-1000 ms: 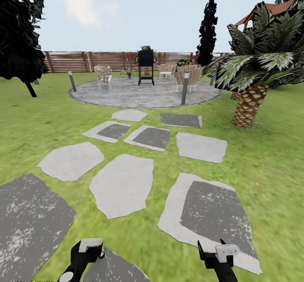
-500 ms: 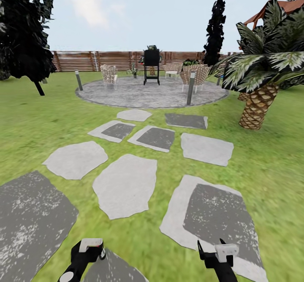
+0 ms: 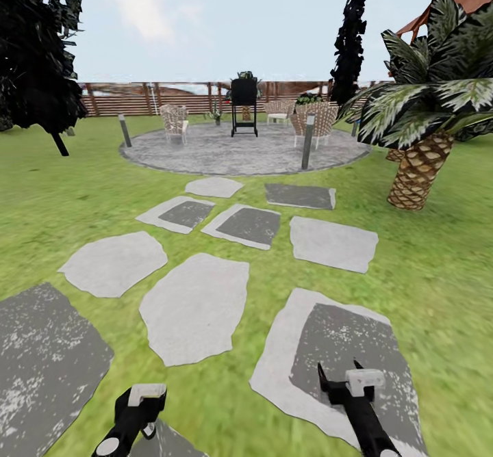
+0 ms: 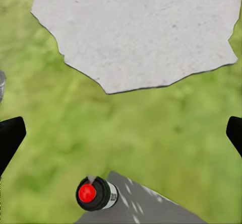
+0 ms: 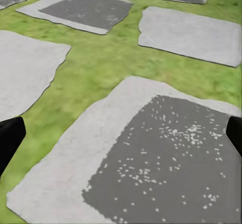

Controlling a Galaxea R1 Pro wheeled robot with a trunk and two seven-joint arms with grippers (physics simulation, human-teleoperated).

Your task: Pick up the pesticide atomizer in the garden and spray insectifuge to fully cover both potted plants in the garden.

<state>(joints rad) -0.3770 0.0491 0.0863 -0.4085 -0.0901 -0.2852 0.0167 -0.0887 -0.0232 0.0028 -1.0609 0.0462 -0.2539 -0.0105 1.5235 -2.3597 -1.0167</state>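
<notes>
We are out on the green lawn (image 3: 424, 265) of the garden, standing on a path of irregular grey stepping stones (image 3: 195, 306) that leads toward a round patio of mottled grey paving (image 3: 239, 152), backed by a brown wooden slat fence (image 3: 137, 98). On the patio stand woven wicker chairs (image 3: 174, 120) and a black stand (image 3: 244, 105) with some greenery on top, too small for us to identify. We cannot make out the pesticide atomizer or the two small potted plants from here, so by our reckoning the task has barely begun: finding the bottle, picking it up and spraying both plants all lie ahead. Our left gripper (image 3: 144, 402) hangs low over the grass with its dark fingertips (image 4: 10, 138) spread to the edges of the left wrist view and nothing between them; below it sits a small dark cylinder with a red dot (image 4: 93, 194), whose purpose we cannot tell. Our right gripper (image 3: 349, 383) hovers over a large dark-centred stone (image 5: 166, 153), its fingers likewise wide apart and empty. A squat palm with a scaly brown trunk (image 3: 418, 166) stands to our right.
</notes>
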